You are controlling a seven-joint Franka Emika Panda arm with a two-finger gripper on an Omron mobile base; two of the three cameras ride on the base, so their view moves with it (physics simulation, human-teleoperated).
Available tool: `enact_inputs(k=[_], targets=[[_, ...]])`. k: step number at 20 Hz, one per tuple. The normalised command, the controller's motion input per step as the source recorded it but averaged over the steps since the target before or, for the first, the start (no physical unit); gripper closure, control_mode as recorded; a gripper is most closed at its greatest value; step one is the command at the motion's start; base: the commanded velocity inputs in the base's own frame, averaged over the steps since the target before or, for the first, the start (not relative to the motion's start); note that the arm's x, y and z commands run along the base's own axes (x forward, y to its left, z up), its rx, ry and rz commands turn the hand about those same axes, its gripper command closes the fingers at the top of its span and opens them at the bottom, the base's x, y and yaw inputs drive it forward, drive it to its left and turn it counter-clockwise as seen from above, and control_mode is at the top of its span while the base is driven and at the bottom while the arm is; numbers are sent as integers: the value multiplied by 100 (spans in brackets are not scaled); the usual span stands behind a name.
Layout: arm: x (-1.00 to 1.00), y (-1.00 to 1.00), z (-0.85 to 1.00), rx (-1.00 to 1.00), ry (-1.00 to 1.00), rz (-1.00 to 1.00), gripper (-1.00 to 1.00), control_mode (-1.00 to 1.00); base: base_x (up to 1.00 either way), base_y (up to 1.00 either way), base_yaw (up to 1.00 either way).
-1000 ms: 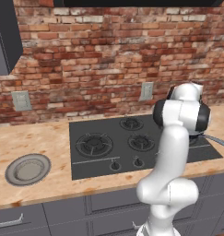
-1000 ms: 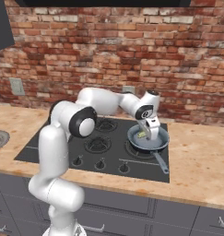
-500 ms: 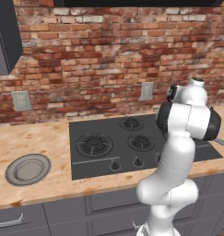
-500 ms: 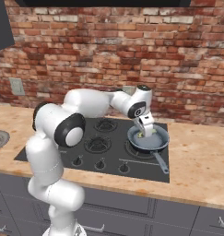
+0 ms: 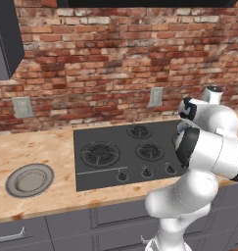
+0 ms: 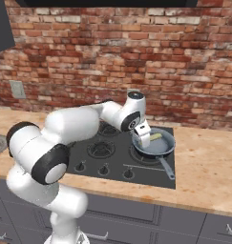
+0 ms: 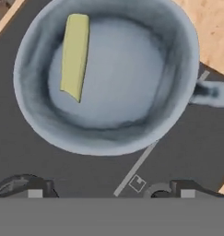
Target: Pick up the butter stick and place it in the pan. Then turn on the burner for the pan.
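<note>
A white robot arm reaches over a black stovetop (image 6: 118, 157) set in a wooden counter (image 6: 203, 171) before a red brick wall (image 6: 112, 57). Seen from the right base camera, the gripper (image 6: 144, 139) hangs just above the near-left rim of the pan (image 6: 158, 147), its jaws spread wide and holding nothing. The butter stick (image 6: 156, 137) lies inside the pan, just beyond the gripper, apart from the fingers.

The hand camera looks straight down into the pan (image 7: 109, 73): the butter stick (image 7: 75, 56) rests flat on the bluish-grey floor, toward the far-left side of the bowl, and the handle (image 7: 212, 91) runs off to the right of the gripper. The two dark fingertips (image 7: 21, 184) stand well apart at the near edge, short of the pan's rim.

From the left base camera the arm's own bulky elbow (image 5: 208, 147) blocks the pan and the gripper; what that side adds is a light-grey plate (image 5: 30, 180) on the counter far to the left of the stove, three open burners (image 5: 99, 153), a row of knobs (image 5: 147, 172) along the stove's front edge, and two wall outlets (image 5: 155, 97). Grey cabinet drawers (image 5: 66, 225) run below the counter.
</note>
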Motion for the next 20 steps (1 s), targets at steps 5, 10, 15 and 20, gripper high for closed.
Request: enact_inputs(k=[5,10,15,20], targets=[[-73,28,0,-6,0,10,-100,-100,0,0,0],[-68,2,0,-2,0,3,-100,-100,0,0,0],[-56,0,0,-2,2,0,-100,-100,0,0,0],[-30,1,0,-3,12,4,-100,-100,0,0,0]])
